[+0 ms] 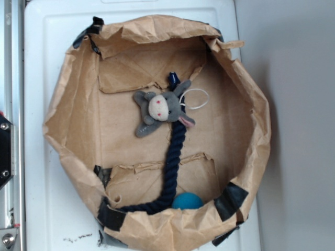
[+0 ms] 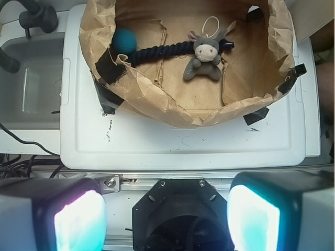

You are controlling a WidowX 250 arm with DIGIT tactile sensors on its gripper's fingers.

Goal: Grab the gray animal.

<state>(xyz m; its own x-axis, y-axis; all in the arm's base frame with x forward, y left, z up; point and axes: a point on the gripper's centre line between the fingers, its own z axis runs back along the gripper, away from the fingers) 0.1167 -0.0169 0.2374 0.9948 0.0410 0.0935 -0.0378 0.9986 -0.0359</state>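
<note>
Small gray plush donkey (image 2: 204, 58) — cream face, pink-lined ears, white loop — lay well ahead of the spread-open gripper (image 2: 166, 218); fingertips cropped.

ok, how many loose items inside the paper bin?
3. The gray animal lies near the middle, on the navy rope, which runs to the left wall; the teal ball sits beside the rope's left end. More could hide under paper folds.

A robot lab bench, it seems: a taped brown paper bin (image 2: 157, 94) on a white plastic lid (image 2: 183, 141), aluminium rail (image 2: 157, 180), loose cables (image 2: 21, 162) left of the end effector (image 2: 167, 219).
</note>
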